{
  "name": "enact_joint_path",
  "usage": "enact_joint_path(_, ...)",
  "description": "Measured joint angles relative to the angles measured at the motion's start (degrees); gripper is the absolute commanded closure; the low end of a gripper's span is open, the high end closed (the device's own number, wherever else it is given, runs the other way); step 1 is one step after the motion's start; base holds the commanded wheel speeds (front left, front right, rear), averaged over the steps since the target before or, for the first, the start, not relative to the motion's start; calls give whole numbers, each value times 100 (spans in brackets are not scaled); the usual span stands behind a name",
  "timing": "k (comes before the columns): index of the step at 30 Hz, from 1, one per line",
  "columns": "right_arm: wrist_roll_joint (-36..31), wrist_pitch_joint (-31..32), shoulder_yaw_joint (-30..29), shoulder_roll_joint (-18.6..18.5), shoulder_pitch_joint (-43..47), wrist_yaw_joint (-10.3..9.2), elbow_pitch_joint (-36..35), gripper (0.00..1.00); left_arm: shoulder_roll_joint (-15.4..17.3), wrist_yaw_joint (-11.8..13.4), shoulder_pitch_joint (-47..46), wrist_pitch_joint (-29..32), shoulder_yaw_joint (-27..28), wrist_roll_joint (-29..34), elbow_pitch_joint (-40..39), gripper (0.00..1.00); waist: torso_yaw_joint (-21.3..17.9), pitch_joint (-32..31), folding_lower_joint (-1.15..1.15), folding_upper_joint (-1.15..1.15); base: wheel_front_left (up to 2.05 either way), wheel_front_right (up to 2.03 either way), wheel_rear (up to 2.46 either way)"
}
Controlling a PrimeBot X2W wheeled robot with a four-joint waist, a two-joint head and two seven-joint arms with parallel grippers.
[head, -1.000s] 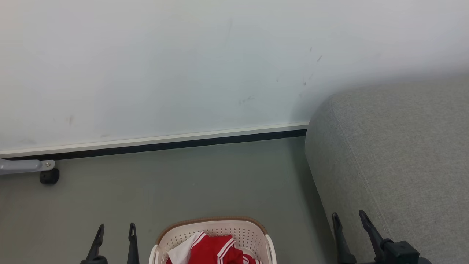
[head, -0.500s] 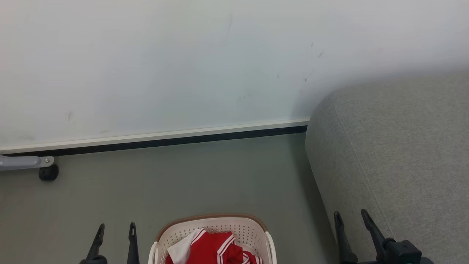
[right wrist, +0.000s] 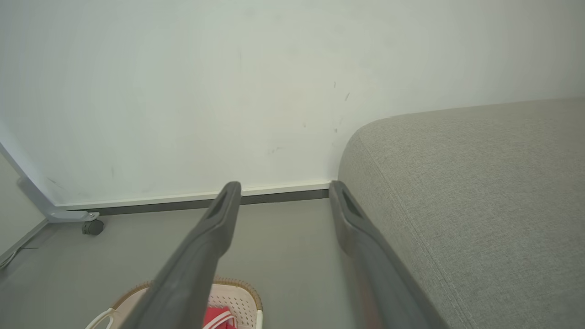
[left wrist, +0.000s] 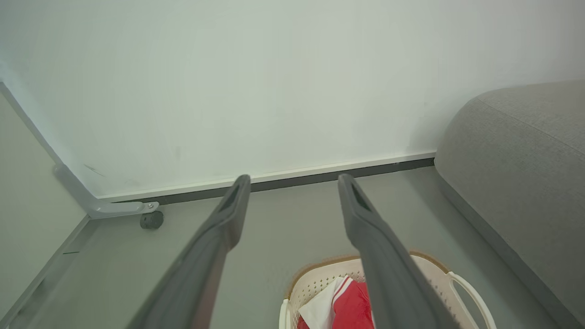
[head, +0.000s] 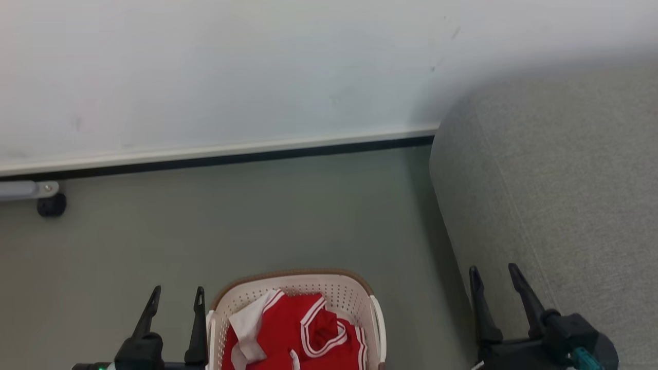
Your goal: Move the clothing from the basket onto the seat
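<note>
Where the head view starts at the far left, a small black wheel point(head: 51, 204) sits under a grey metal leg point(head: 25, 189), hard against the skirting point(head: 231, 153). Moving right, the left gripper point(head: 177, 291) stands at the bottom edge with its fingers apart and nothing between them. Just beside it, to its right, is the basket point(head: 293, 273), and the clothing point(head: 303, 334) is bunched inside, red with white trim. That's the relation that matters: the clothing lies right of and slightly below the left gripper's tips, so the left arm looks much the nearer. The basket is cut off by the bottom edge, but its long axis seems to run across the frame. Further right, well apart from the basket, the right gripper point(head: 492, 269) shows in front of the seat's edge, fingers spread and empty. The seat point(head: 565, 195) takes the right side, bare grey fabric. Plain grey floor point(head: 257, 216) lies between, with a pale wall point(head: 257, 77) across the top.
</note>
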Motion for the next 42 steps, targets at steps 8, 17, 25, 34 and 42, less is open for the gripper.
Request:
enact_joint_path(8, -44, 0, -47, 14, -353, 0, -163, 0, 2, -74, -309, 0, -97, 43, 344, 0, -75, 616, 0, 0, 0, 0, 0)
enact_joint_path(17, -136, -26, -105, 23, -761, -7, -387, 0, -15, -174, -877, 23, -277, 209, 957, 0, -260, 1434, 1, 0, 0, 0, 0)
enact_joint_path(25, -246, -42, -136, 43, -1147, -7, -599, 0, -79, -229, -1418, 131, -434, 287, 1393, 0, -439, 2018, 1, 0, 0, 0, 0)
enact_joint_path(34, -313, -42, -53, 125, -1593, -7, -860, 0, -127, -328, -2179, 237, -592, 400, 1859, 0, -663, 2788, 1, 1, 0, 0, 0)
enact_joint_path(42, -350, -42, 11, 163, -1958, -7, -1102, 0, 52, -325, -2738, 483, -542, 564, 2336, 0, -842, 3477, 1, 1, 0, 0, 0)
